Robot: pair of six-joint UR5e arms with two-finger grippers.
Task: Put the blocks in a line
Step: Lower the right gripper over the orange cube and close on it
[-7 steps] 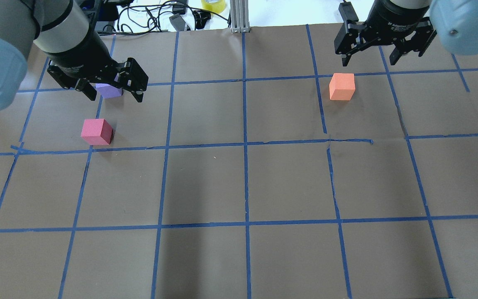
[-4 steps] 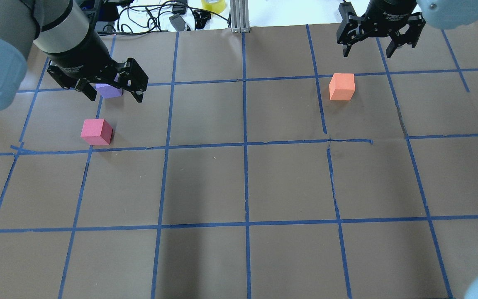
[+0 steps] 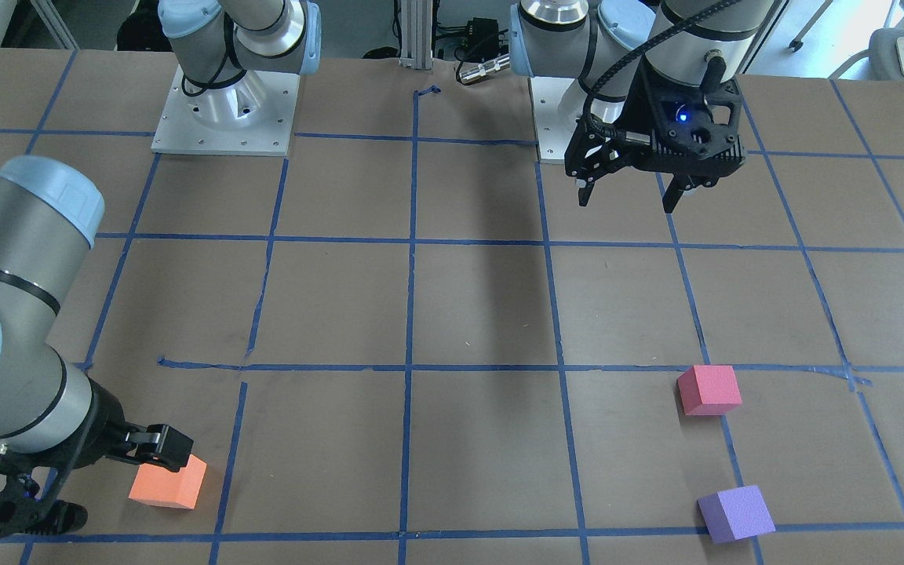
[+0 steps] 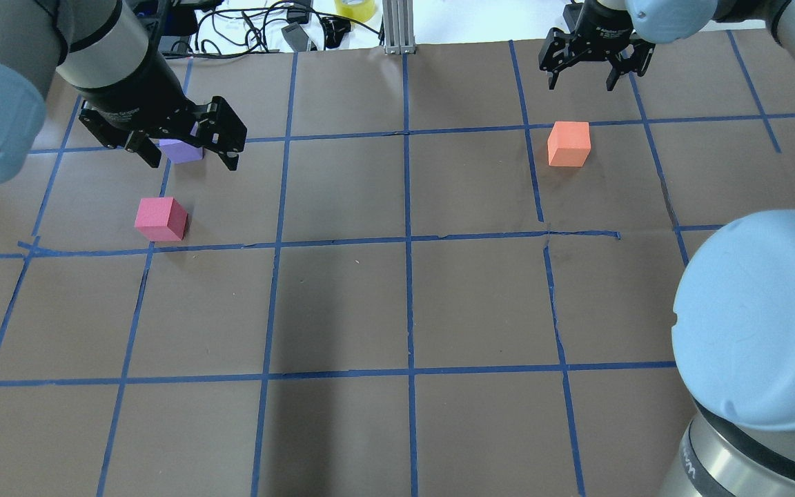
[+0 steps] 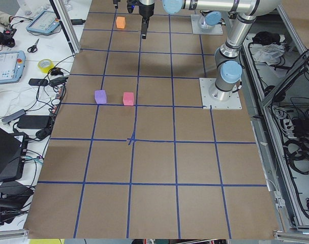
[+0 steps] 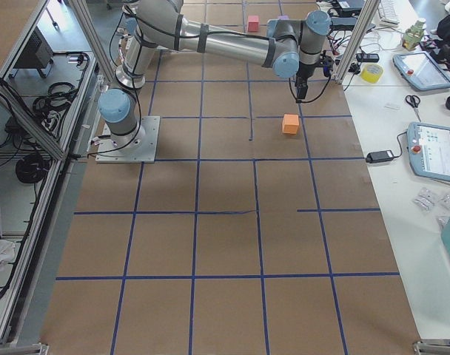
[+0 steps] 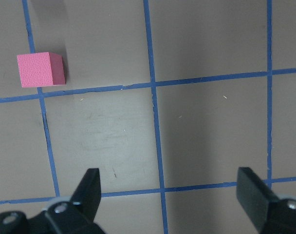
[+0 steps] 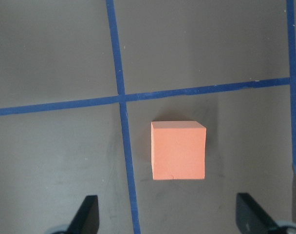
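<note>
The orange block (image 4: 568,143) sits at the far right of the table. It fills the middle of the right wrist view (image 8: 178,150). My right gripper (image 4: 580,84) is open and hovers above it, empty; in the front view (image 3: 113,480) one finger overlaps the block's (image 3: 168,482) edge. The pinkish-red block (image 4: 161,219) and the purple block (image 4: 181,150) lie at the far left. My left gripper (image 4: 192,163) is open and empty, high above the table (image 3: 626,202). It partly hides the purple block from overhead. The left wrist view shows only the pinkish-red block (image 7: 40,69).
The table is brown paper with a blue tape grid (image 4: 408,238). The right arm's elbow (image 4: 760,317) covers the near right corner in the overhead view. Cables and a tape roll (image 4: 355,8) lie beyond the far edge. Tablets and tools (image 6: 432,148) lie on a side bench.
My right gripper has shifted left and toward the far edge, over the orange block, and its elbow has swung into the overhead view. The left gripper and all blocks have stayed put.
</note>
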